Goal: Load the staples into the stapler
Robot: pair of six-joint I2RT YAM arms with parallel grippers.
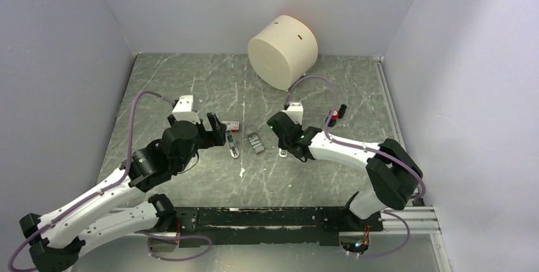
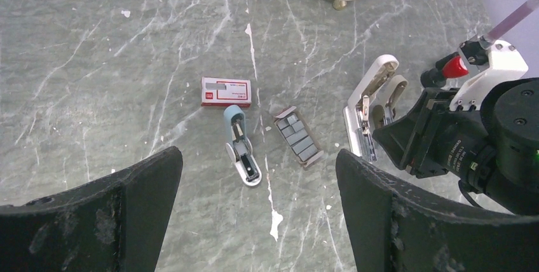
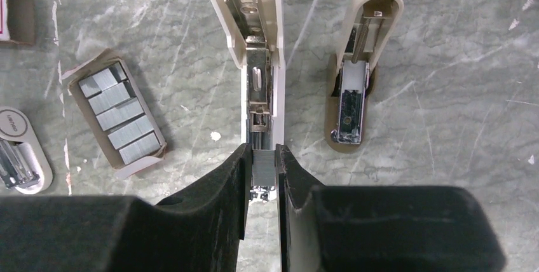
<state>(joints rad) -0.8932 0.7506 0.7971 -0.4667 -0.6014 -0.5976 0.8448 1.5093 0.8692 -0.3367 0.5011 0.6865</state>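
Observation:
My right gripper (image 3: pixel 263 170) is shut on a short grey strip of staples (image 3: pixel 263 165), held over the near end of the metal channel of the white stapler (image 3: pixel 257 43), which stands open with its top arm raised. More staples (image 3: pixel 117 112) lie in rows in an open cardboard tray to its left. In the top view the right gripper (image 1: pixel 291 145) points down at the white stapler (image 1: pixel 283 152), right of the tray of staples (image 1: pixel 255 143). My left gripper (image 2: pixel 260 221) hangs open and empty above the table, short of a small blue stapler (image 2: pixel 241 148).
A beige stapler (image 3: pixel 356 75) lies open just right of the white one. A red-and-white box (image 2: pixel 226 91) sits behind the blue stapler. A large cream cylinder (image 1: pixel 283 49) stands at the back. Grey walls close in the marble table (image 1: pixel 191 81).

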